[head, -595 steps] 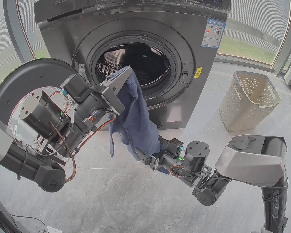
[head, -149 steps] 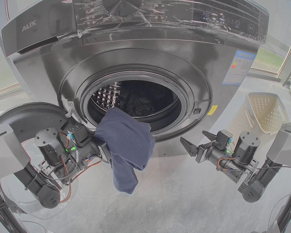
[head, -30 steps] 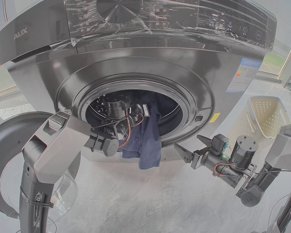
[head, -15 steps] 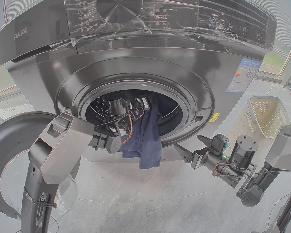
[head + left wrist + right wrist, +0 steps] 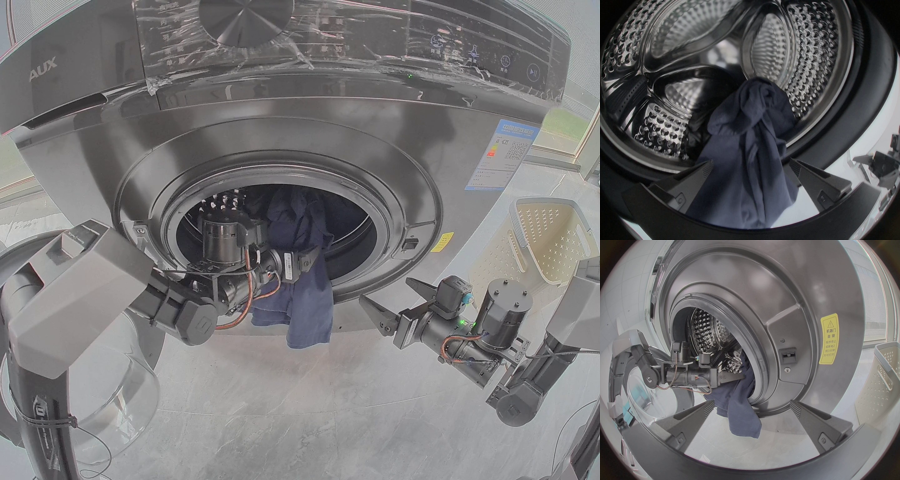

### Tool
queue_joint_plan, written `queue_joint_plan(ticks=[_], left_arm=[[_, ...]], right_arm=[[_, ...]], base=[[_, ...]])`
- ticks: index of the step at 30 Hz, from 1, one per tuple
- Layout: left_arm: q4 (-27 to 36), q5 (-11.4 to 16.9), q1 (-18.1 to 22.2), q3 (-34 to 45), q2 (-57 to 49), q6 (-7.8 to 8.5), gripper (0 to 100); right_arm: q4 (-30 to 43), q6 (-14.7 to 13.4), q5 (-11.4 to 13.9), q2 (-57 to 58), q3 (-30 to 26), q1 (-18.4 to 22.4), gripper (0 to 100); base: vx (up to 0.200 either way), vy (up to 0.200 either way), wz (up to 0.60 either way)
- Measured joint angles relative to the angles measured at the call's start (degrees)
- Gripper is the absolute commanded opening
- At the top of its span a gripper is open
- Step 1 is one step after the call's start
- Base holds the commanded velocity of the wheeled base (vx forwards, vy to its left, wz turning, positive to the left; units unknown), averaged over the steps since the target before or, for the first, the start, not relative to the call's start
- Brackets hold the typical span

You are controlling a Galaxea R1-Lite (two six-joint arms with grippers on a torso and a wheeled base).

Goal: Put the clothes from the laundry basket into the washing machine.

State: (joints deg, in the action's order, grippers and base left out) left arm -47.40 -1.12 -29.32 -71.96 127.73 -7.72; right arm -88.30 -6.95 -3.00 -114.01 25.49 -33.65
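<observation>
Head view: we list one dark grey front-loading washing machine (image 5: 300, 125), its round glass-centred door (image 5: 134, 381) swung open on the robot's left. One navy blue cloth garment (image 5: 306, 275) lies across the lower lip of the opening, its upper part bunched inside the drum and its lower end hanging down the front panel above the grey marbled floor (image 5: 312, 412). The left pincer (image 5: 312, 255) sits at the mouth of the opening against the garment. The right pincer (image 5: 384, 290) hangs spread in front of the machine, below and to the right of the opening and apart from the garment. One cream perforated plastic laundry basket (image 5: 544, 203) stands on the floor at the far right, beside the machine. Left wrist view: we record the perforated steel drum (image 5: 803, 47), with the garment (image 5: 750, 131) bunched at its rim and trailing out. The left pincer (image 5: 750, 162) is spread wide and the cloth passes between its fingers unpinched. Right wrist view: the right pincer (image 5: 751, 402) is spread and holds nothing. Beyond it the garment (image 5: 740, 408) hangs from the opening, and the basket (image 5: 875, 390) stands at the edge.
</observation>
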Motion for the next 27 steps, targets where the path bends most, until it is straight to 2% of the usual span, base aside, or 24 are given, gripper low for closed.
queue_joint_plan(ticks=[3,6,7,16,21,24,27], left_arm=[[1.08,1.61,-0.15,3.35,-1.66,1.49,100],[0.84,2.10,-0.22,4.63,-2.10,1.89,100],[0.46,2.12,-0.20,4.77,-1.85,1.95,0],[-1.34,2.35,-0.22,2.83,2.34,2.13,0],[-1.56,2.29,-0.23,-0.06,3.41,1.67,0],[-2.04,2.02,-0.22,-3.58,3.88,0.77,0],[-3.46,1.37,-0.12,-8.66,4.35,-1.01,0]], right_arm=[[-0.02,0.00,0.00,0.01,0.00,-0.04,100],[-0.02,0.00,-0.01,0.01,0.00,-0.11,100],[-0.02,0.00,0.00,0.01,0.00,-0.15,100],[-0.02,0.00,0.00,0.01,0.09,-0.33,100],[-0.02,0.02,0.00,0.00,0.17,-0.34,100],[-0.02,0.00,0.02,0.01,0.17,-0.34,100],[-0.02,0.02,0.00,0.01,0.17,-0.34,100]], base=[[0.000,0.000,0.00],[0.000,0.000,0.00],[0.000,0.000,0.00],[0.000,0.000,0.00],[0.000,0.000,0.00],[0.000,0.000,0.00],[0.000,0.000,0.00]])
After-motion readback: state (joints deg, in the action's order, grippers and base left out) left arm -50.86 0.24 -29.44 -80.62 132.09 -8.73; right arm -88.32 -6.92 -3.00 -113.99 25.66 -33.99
